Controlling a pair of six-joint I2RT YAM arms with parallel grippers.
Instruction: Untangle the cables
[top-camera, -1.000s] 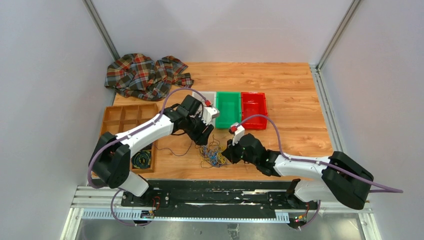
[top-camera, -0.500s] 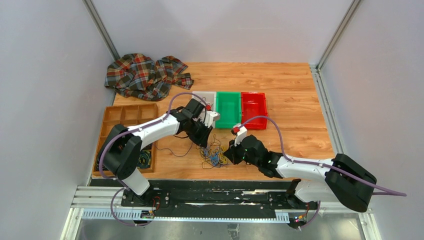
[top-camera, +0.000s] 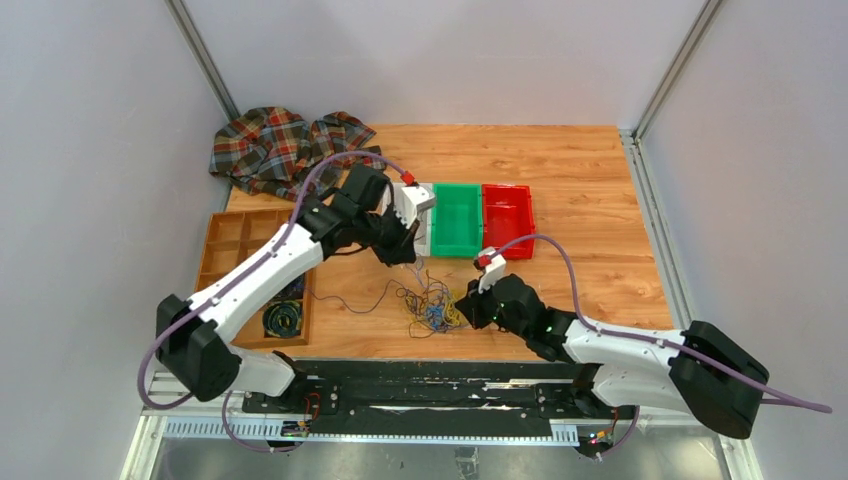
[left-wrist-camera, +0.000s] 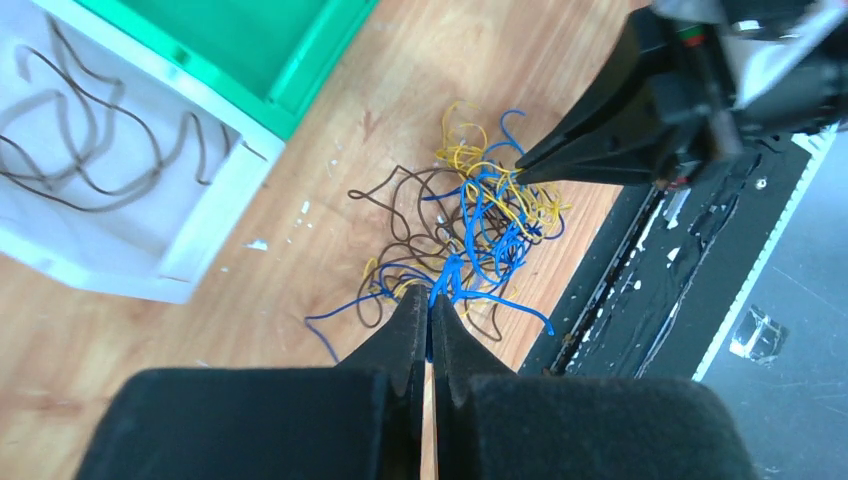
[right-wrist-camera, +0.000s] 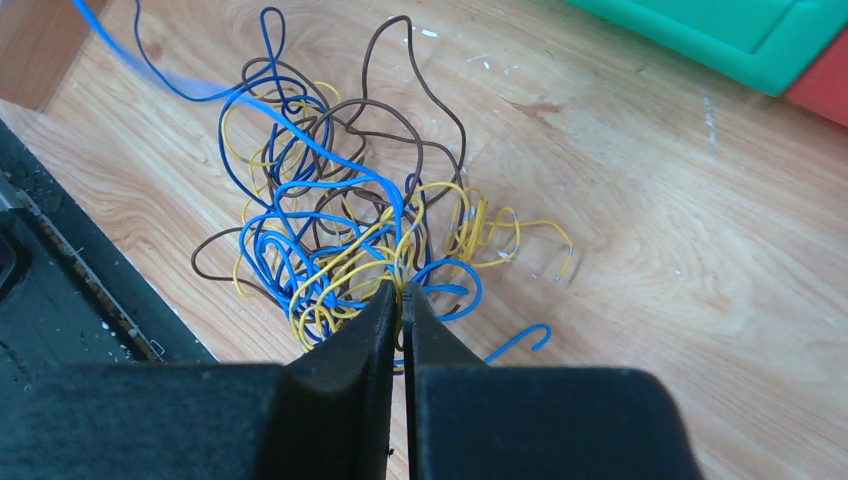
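A tangle of blue, yellow and brown cables (top-camera: 430, 308) lies on the wooden table near its front edge. My left gripper (top-camera: 408, 256) hangs above and behind the tangle (left-wrist-camera: 480, 225); its jaws (left-wrist-camera: 430, 300) are shut on a blue cable (left-wrist-camera: 447, 275) that rises out of the heap. In the right wrist view that blue strand (right-wrist-camera: 200, 90) runs taut toward the upper left. My right gripper (top-camera: 463, 312) sits low at the tangle's right side, tips (right-wrist-camera: 402, 290) shut on yellow cables (right-wrist-camera: 345, 265) in the heap. The left wrist view shows its black fingers (left-wrist-camera: 560, 150) touching the pile.
A white bin (left-wrist-camera: 215, 215) holding brown cables, a green bin (top-camera: 456, 218) and a red bin (top-camera: 508, 218) stand in a row behind the tangle. A wooden compartment tray (top-camera: 255, 240) with a coiled cable (top-camera: 283, 318) is at the left. Plaid cloth (top-camera: 290, 150) lies back left.
My left gripper closed on a blue cable in the tangle and lifted back toward the bins, drawing the strand out. The right gripper stayed shut and shifted slightly to the right.
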